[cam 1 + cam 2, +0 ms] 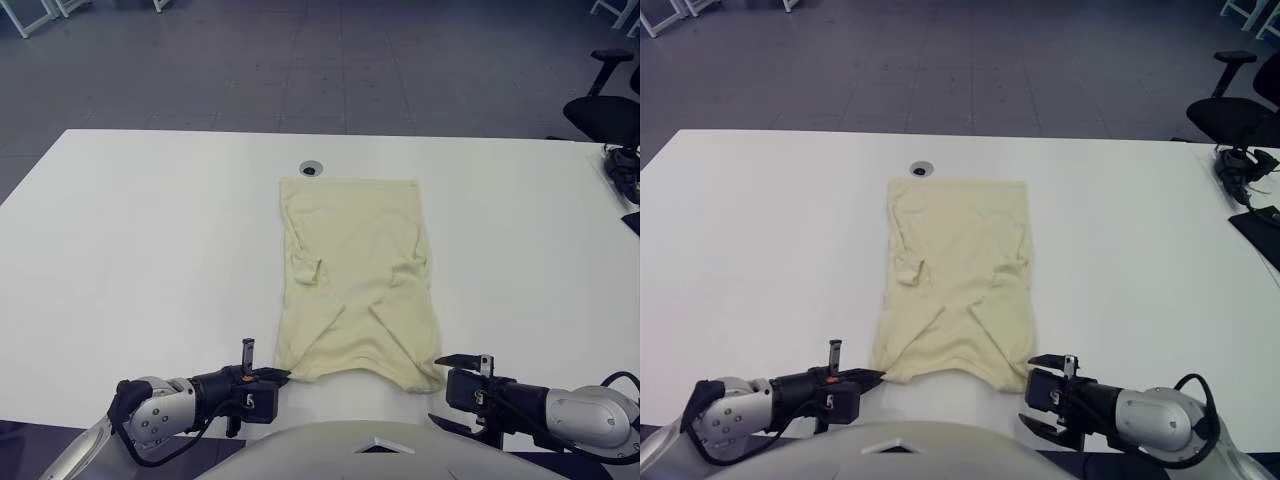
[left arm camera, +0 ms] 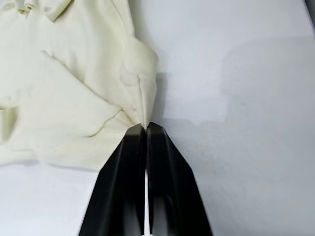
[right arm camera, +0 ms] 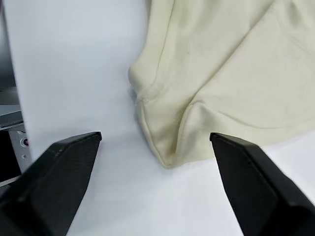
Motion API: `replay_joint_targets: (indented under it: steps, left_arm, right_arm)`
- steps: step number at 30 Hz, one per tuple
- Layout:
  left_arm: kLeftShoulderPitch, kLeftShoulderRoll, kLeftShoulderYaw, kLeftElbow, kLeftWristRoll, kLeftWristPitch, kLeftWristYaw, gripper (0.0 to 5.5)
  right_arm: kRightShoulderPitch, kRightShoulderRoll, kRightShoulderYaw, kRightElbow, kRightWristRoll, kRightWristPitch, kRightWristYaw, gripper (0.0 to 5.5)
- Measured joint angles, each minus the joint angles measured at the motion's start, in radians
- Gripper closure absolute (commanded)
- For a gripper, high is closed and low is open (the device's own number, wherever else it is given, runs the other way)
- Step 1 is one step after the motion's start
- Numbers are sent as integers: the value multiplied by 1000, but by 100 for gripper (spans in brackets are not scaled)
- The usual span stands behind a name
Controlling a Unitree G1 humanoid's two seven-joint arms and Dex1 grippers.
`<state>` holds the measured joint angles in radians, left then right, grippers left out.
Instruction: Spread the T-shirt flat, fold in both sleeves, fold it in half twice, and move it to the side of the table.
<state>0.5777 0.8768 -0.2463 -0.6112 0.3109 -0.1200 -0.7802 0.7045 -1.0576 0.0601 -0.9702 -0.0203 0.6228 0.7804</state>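
Left side: my left gripper (image 1: 278,376) sits low at the near edge of the white table (image 1: 130,230), pointing inward. Its two black fingers (image 2: 123,167) are pressed together, no gap to speak of. The tips meet right at the near-left corner of the T-shirt (image 1: 355,270). In the left wrist view a seam of the fabric runs straight into the tips and the cloth peaks there, so I read it as a pinch on that corner.

Centre: the T-shirt is pale yellow and lies lengthwise on the table in a narrow rectangle. Both sleeves are turned in over the body, and the far edge is fairly straight. There are creases and small bunched folds across the middle, and the near edge is uneven. Just beyond the far-left corner is a round cable port (image 1: 311,168) set in the tabletop, near the cloth but apart from it.

Right side: my right gripper (image 1: 450,388) is at the near-right corner of the shirt, its fingers (image 3: 59,172) spread wide. In the right wrist view the rounded corner of the cloth lies between them, touching neither. It grips nothing.

Far right: dark cables and gear (image 1: 622,170) at the table's edge, and a black office chair (image 1: 605,105) on the floor behind.
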Motion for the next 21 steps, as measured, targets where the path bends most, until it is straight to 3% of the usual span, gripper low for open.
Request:
replay_joint_targets:
  steps: [15, 21]
  left_arm:
    - [3, 0, -9, -9, 1, 13, 6, 550]
    - [-5, 0, -12, -6, 2, 11, 5, 550]
  right_arm:
    - [-110, 12, 126, 55, -104, -3, -42, 468]
    - [-116, 17, 138, 65, -108, -4, -48, 550]
